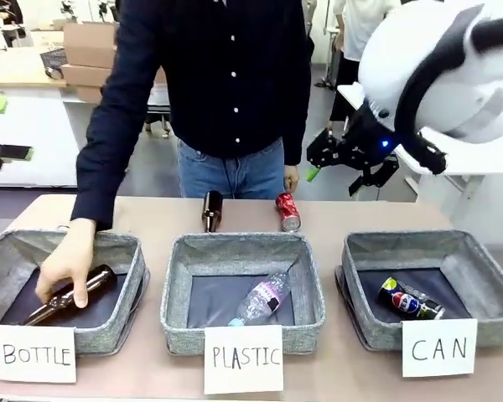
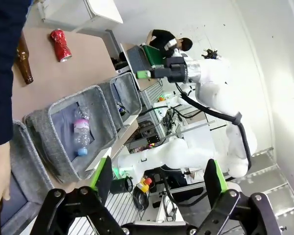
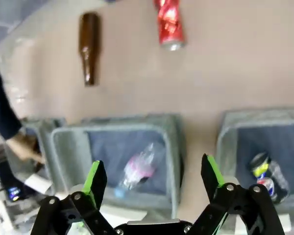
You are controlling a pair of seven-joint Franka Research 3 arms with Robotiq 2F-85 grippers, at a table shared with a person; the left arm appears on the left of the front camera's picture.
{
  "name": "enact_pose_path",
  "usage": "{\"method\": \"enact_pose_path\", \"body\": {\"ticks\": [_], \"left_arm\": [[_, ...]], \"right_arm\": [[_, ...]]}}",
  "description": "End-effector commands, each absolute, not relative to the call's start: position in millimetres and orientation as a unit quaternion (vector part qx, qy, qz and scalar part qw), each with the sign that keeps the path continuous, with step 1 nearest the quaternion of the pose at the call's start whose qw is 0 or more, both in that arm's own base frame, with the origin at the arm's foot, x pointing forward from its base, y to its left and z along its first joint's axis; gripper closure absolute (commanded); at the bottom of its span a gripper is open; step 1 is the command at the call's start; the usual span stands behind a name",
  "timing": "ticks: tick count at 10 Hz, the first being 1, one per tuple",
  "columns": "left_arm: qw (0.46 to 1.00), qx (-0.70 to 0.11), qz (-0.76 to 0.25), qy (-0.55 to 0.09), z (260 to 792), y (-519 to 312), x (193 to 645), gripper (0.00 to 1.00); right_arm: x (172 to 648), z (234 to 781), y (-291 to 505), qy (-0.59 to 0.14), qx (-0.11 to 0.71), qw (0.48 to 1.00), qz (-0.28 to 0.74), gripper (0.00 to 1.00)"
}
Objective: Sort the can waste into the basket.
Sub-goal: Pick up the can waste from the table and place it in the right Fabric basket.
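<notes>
- Halfway through the sort: the blue can (image 1: pixel 411 300) lies in the CAN basket (image 1: pixel 402 247), near right. The red can (image 1: pixel 287 211) is out on the table (image 1: pixel 386 216), far middle, on its side.
- The red can is the one left to fetch. It sits just right of a brown bottle (image 1: pixel 211 209), close but not touching.
- The right claw (image 3: pixel 152 171) hovers high over the table's far right. Its fingers are spread wide with nothing between them.
- The left claw (image 2: pixel 159 171) is also spread wide and empty, looking across the table from its left side.
- Next move, as I read it: the right claw drops over the red can and squeezes across its dented body. It then lifts the can and carries it near and right to the CAN basket. It has to stay off the bottle beside the can.
- A person's hand (image 1: pixel 67 268) is down in the BOTTLE basket (image 1: pixel 126 251), near left, on a second brown bottle (image 1: pixel 96 285). That is well apart from the red can.
- Count: two cans, two brown bottles and two plastic bottles (image 1: pixel 264 299), one of which lies in the PLASTIC basket (image 1: pixel 235 247). There are three baskets.
</notes>
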State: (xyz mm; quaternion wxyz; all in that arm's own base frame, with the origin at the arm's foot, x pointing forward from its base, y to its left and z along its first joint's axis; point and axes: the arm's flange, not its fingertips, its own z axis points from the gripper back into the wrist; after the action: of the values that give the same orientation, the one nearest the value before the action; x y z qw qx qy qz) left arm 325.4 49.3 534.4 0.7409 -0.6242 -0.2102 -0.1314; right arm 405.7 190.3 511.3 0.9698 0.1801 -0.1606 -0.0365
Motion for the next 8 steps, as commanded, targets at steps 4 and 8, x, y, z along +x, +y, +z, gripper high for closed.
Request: {"method": "enact_pose_path", "body": {"ticks": [4,8], "left_arm": [[0.74,-0.623,-0.143,-0.211,536,52,322,0.03],[0.74,-0.623,-0.143,-0.211,536,52,322,0.03]], "right_arm": [[404,512,186,-0.117,0.215,0.969,-0.024,0.0],[575,446,249,-0.14,0.116,0.982,0.053,0.0]]}}
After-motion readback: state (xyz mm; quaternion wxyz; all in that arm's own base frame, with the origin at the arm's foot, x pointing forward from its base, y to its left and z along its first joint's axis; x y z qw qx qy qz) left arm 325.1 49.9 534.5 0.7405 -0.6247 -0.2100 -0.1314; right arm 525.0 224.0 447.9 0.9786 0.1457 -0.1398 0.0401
